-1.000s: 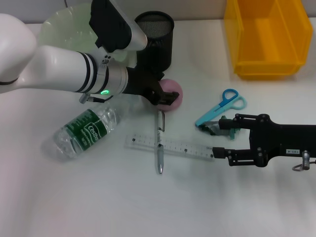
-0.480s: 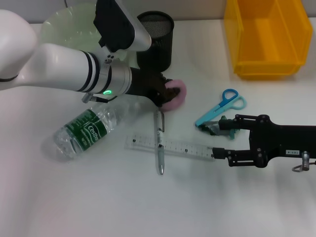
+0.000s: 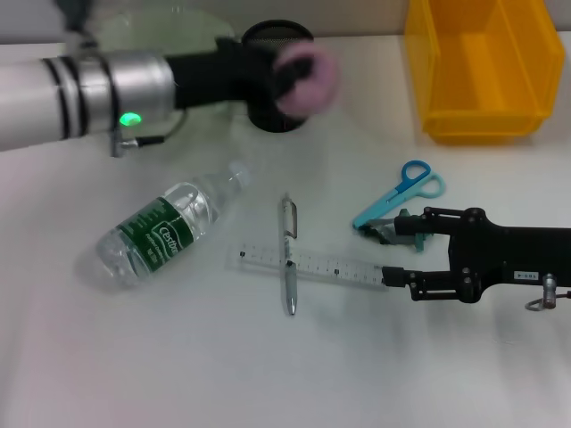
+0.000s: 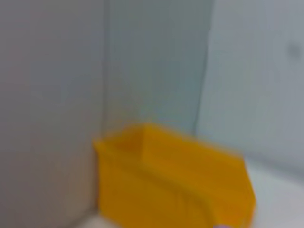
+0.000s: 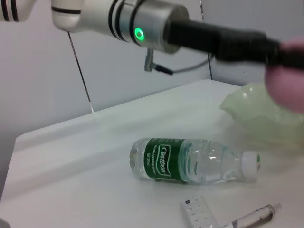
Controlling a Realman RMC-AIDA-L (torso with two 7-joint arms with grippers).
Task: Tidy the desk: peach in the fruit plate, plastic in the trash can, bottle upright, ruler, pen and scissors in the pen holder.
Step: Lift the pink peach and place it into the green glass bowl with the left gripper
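My left gripper point(image 3: 296, 71) is shut on the pink peach point(image 3: 312, 76) and holds it in the air in front of the black mesh pen holder point(image 3: 268, 53). The peach point(image 5: 287, 92) also shows in the right wrist view, near the pale green fruit plate point(image 5: 256, 114). That plate point(image 3: 152, 22) sits at the back left. The bottle point(image 3: 165, 232) lies on its side. The pen point(image 3: 288, 254) lies across the clear ruler point(image 3: 312, 265). My right gripper point(image 3: 393, 252) is open beside the ruler's right end. The blue scissors point(image 3: 401, 192) and a small crumpled plastic piece point(image 3: 384, 230) lie by its upper finger.
The yellow trash can point(image 3: 482, 67) stands at the back right and also shows in the left wrist view point(image 4: 175, 185). The bottle point(image 5: 190, 160), ruler point(image 5: 199, 213) and pen point(image 5: 256, 216) appear in the right wrist view. Bare table runs along the front edge.
My left gripper has lifted the peach off the table and carried it straight up, in front of the pen holder. The right arm has not moved.
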